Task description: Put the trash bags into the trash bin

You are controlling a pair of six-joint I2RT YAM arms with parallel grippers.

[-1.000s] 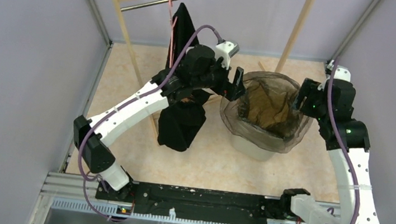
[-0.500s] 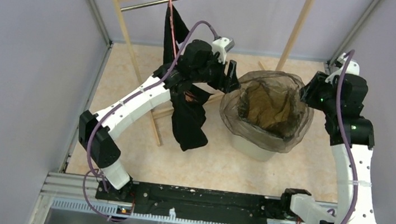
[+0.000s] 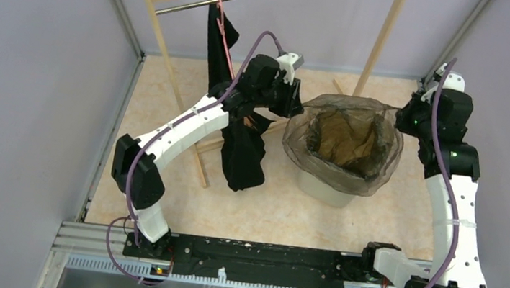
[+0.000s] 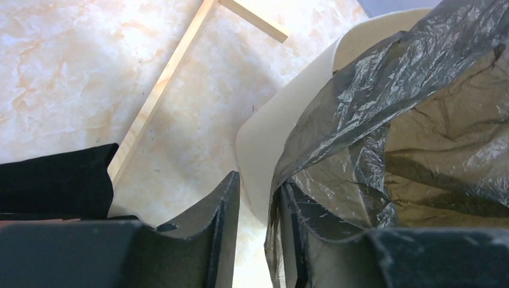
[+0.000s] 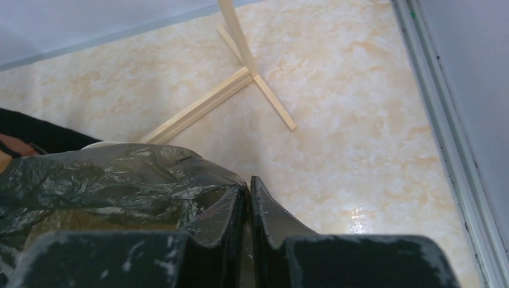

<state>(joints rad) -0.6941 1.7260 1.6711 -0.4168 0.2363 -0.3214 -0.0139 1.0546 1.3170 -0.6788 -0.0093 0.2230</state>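
The cream trash bin (image 3: 319,187) stands on the floor right of centre. A translucent brown-grey trash bag (image 3: 343,136) lines it, its film folded out over the rim. My left gripper (image 3: 294,105) is at the bin's left rim. In the left wrist view its jaws (image 4: 258,180) stand a narrow gap apart, open. The bag (image 4: 408,120) drapes over the right finger, beside the bin wall (image 4: 264,144). My right gripper (image 3: 396,122) is at the right rim. Its jaws (image 5: 249,183) are shut on the bag's edge (image 5: 108,180).
A black T-shirt (image 3: 240,150) on a pink hanger hangs from the wooden clothes rack (image 3: 157,24), right beside my left arm. The rack's foot (image 5: 240,84) lies on the floor behind the bin. Grey walls close in on both sides, with a metal rail (image 5: 444,120) at the right.
Both grippers have narrowed, the right one down onto the bag's edge. The left gripper drew back from the rim a little, the shirt swung left, and the bag's rim spread wider at the right.
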